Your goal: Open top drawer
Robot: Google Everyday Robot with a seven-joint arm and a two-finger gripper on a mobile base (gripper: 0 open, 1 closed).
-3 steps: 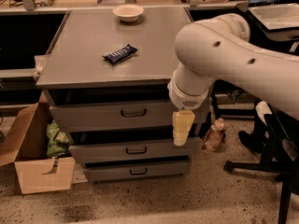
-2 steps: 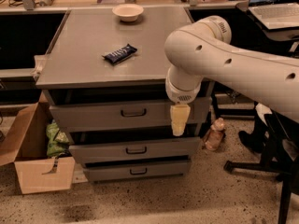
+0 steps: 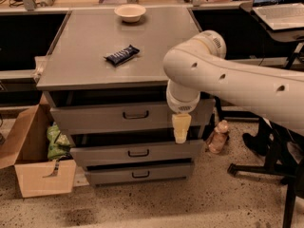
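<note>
Arm swung leftward; pincer [image 3: 181,128] (grip state unclear) hangs before top drawer [image 3: 95,118] front, right of handle [image 3: 136,114].

A: What's on the grey counter top [image 3: 80,61]?
B: Two items. Pale bowl [image 3: 129,12] upright by the back edge, abt mid-width. Dark-wrapped snack bar [image 3: 122,54] flat nr the centre, angled to the edges, well apart from the bowl.
A: And the gripper?
B: Gripper [image 3: 181,133] hangs below the front edge, twd the front-right corner.
</note>
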